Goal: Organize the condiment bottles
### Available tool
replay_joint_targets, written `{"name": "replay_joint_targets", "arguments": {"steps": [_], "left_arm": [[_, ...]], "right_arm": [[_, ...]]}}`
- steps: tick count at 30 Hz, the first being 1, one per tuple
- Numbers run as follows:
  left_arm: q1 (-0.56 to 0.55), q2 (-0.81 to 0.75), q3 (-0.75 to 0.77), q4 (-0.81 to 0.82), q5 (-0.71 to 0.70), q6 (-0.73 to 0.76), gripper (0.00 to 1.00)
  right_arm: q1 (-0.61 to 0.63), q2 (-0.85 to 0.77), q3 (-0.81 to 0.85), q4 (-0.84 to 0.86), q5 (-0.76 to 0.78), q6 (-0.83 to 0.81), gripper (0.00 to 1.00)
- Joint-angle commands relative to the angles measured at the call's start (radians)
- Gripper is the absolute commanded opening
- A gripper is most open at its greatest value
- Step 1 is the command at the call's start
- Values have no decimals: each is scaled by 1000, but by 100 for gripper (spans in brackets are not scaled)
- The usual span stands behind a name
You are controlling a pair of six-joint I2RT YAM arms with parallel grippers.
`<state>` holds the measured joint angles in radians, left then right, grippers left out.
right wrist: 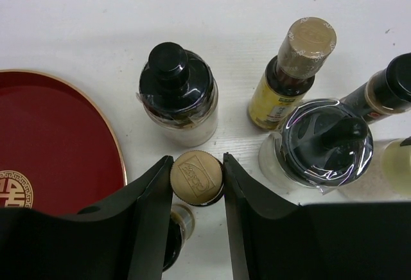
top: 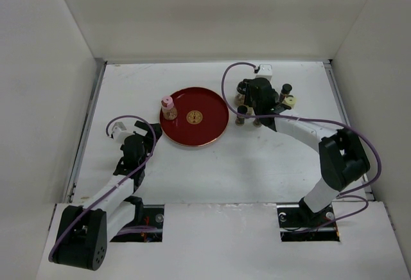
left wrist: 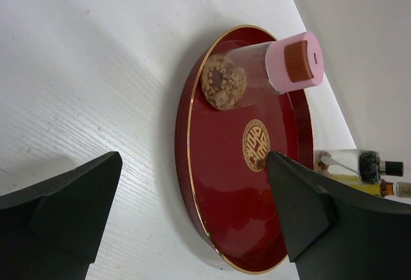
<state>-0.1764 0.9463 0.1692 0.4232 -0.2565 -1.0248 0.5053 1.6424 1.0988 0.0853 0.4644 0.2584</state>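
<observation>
Now R tool tight on gold-cap bottle.

A round tray lies in the middle of the surface. A jar stands on the tray near its left rim. Right of the tray, bottles cluster on the surface. At the cluster's front, a small bottle sits between the right gripper fingers, touching both.

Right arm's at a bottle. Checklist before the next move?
1. Grasp: right end effector closed on gold-capped bottle, contact on both sides of cap: ok.
2. Lift clearance: black-capped jar stands close ahead: cannot tell.
3. Red tray has bare room: ok.
4. Pink-capped jar upright on tray: ok.
5. Left end effector open, empty: ok.
</observation>
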Motion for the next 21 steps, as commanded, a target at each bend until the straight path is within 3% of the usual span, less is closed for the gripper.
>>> {"name": "replay_joint_targets", "arguments": {"steps": [1, 13, 21], "left_arm": [[8, -6, -4, 46, -3, -3, 100], [4, 3, 3, 48, 3, -3, 100], [5, -14, -3, 48, -4, -3, 100]], "right_arm": [[3, -44, 39, 54, 34, -1, 36], [94, -182, 76, 188, 83, -100, 34], [209, -54, 217, 221, 23, -76, 34]]}}
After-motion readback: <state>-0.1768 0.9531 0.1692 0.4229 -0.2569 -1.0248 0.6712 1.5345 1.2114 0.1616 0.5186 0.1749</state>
